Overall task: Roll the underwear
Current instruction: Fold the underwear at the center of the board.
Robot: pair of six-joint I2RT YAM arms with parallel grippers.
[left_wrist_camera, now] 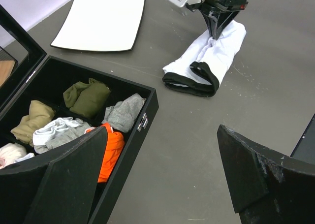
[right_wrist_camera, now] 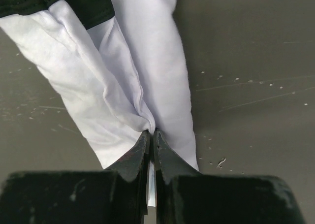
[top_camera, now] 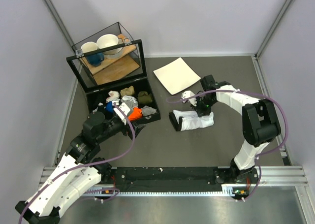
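The underwear point(top_camera: 196, 120) is white with a black waistband point(left_wrist_camera: 194, 79) and lies folded into a narrow strip on the grey table, right of centre. My right gripper point(top_camera: 202, 106) is over its far end, shut on a pinch of the white fabric point(right_wrist_camera: 147, 61). In the right wrist view the two fingers meet at the gripper tip point(right_wrist_camera: 151, 131) with cloth bunched between them. It also shows in the left wrist view point(left_wrist_camera: 215, 35). My left gripper point(left_wrist_camera: 162, 135) is open and empty, above the front right corner of the black box, well apart from the underwear point(left_wrist_camera: 219, 51).
A white square plate point(top_camera: 176, 75) lies behind the underwear. A black compartment box point(left_wrist_camera: 133, 130) at the left holds several cloth bundles, among them an orange one point(left_wrist_camera: 112, 150). Its open lid stands behind, next to a glass case point(top_camera: 106, 49) with mugs and a bowl.
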